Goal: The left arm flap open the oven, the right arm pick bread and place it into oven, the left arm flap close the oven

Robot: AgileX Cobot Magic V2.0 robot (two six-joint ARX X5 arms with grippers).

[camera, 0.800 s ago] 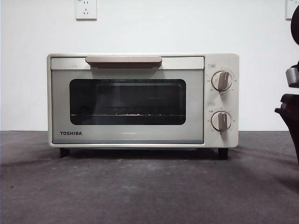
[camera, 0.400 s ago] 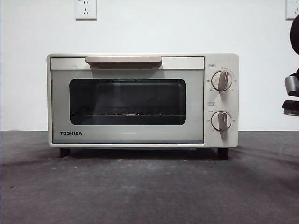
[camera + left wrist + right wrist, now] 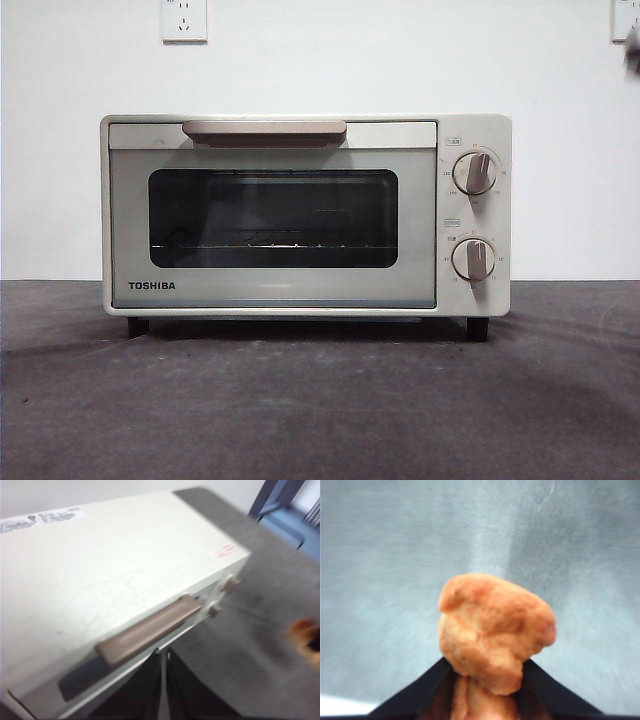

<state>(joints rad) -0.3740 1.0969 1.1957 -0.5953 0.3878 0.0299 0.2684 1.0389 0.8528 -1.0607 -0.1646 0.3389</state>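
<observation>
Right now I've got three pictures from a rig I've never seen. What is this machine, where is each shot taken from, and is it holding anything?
It is a two-armed robot at a table; each arm ends in a pincer of two black jaws.

The front view looks level across the dark table at a cream oven, door shut, with a bar handle and two knobs.

The left wrist view looks down from the left arm onto the oven's top. The left pincer sits just in front of the handle, jaws together, holding nothing.

The right wrist view comes from the right arm. The right pincer grips an orange bun over the table.

In the front view the arms barely show.
</observation>
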